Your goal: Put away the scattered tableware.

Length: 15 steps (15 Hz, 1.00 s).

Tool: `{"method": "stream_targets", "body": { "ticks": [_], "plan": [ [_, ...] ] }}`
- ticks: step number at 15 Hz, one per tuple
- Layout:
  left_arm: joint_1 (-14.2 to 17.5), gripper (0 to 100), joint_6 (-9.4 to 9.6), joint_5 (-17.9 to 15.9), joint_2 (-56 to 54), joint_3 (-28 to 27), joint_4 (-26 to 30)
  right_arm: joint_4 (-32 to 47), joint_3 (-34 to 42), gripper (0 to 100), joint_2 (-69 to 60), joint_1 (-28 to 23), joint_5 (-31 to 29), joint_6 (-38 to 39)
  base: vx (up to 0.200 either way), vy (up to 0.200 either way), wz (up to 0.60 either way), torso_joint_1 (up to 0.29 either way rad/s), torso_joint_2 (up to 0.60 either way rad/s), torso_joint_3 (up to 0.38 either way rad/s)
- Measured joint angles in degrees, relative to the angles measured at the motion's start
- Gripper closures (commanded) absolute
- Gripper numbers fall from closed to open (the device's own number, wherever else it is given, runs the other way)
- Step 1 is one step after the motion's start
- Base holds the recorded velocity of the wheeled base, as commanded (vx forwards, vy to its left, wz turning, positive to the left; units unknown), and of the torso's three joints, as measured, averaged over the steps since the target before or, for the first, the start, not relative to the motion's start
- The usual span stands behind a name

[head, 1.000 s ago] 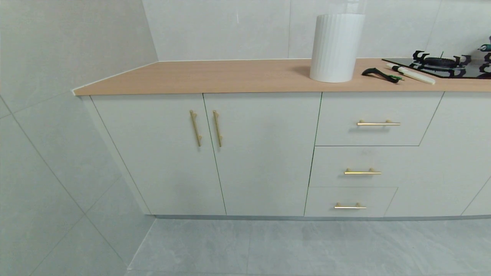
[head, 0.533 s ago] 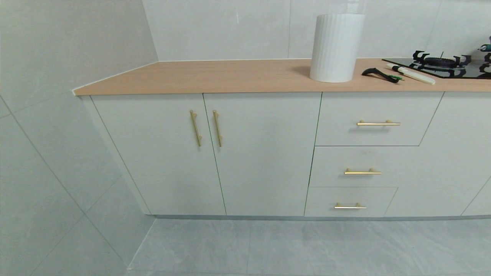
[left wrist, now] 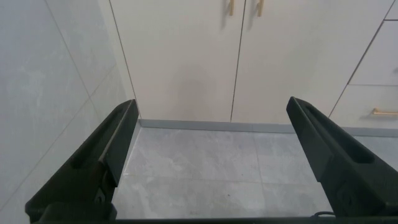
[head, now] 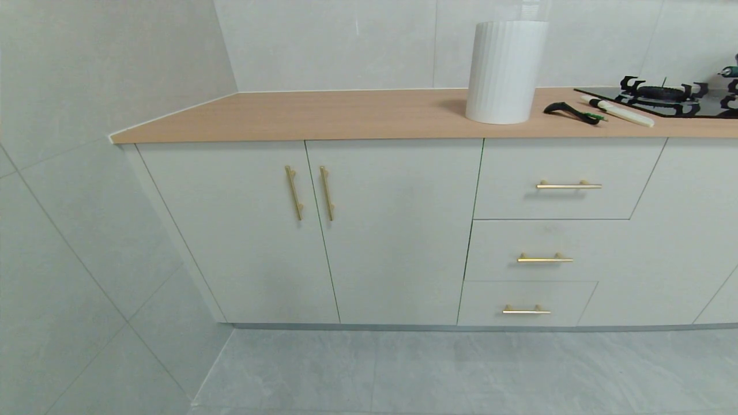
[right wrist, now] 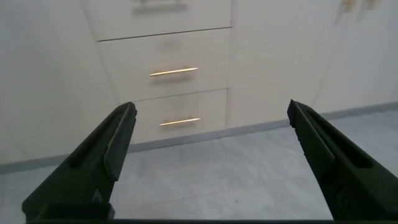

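Wooden countertop [head: 288,115] holds white ribbed holder [head: 505,72], black tool [head: 568,109], pale utensil [head: 622,113] beside stove [head: 657,92].

**Matt fronts, brass-like handles**

A matt wood grain is seen on the counter [head: 323,115]. The cabinet fronts [head: 398,230] are finished smooth and matt, the drawer handles [head: 568,185] in shiny brass-coloured metal. The white container [head: 505,72] is ribbed and matt.

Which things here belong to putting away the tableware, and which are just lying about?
Job: black utensil, cream utensil, likely the white ribbed container.
Lying about: hob, countertop, cabinet doors, drawers.
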Motion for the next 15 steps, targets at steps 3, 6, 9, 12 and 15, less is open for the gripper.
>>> {"method": "stream_targets", "body": {
  "ticks": [3, 6, 9, 12, 15],
  "plan": [
    [0.0, 0, -0.02, 0.0, 0.0, 0.0, 0.0, 2.1, 0.0, 0, 0.0, 0.0, 10.2, -1.4, 0.0, 0.0, 0.0, 0.0, 0.0, 0.0],
    [0.0, 0, -0.02, 0.0, 0.0, 0.0, 0.0, 2.3, -0.1, 0, 0.0, 0.1, 6.6, -1.5, 0.0, 0.0, 0.0, 0.0, 0.0, 0.0],
    [0.0, 0, 0.02, 0.0, 0.0, 0.0, 0.0, 2.4, -0.1, 0, 0.0, 0.1, 6.5, -1.5, 0.0, -0.2, 0.0, 0.001, 0.0, 0.001],
    [0.0, 0, 0.0, 0.0, 0.0, 0.0, 0.0, 2.5, -0.1, 0, 0.0, 0.1, 6.5, -1.5, 0.0, -0.133, 0.0, 0.0, 0.0, 0.002],
    [0.0, 0, -0.02, 0.0, 0.0, 0.0, 0.0, 2.5, -0.1, 0, 0.0, 0.1, 6.4, -1.5, 0.0, 0.0, 0.0, 0.0, 0.0, 0.0]
  ]
}}
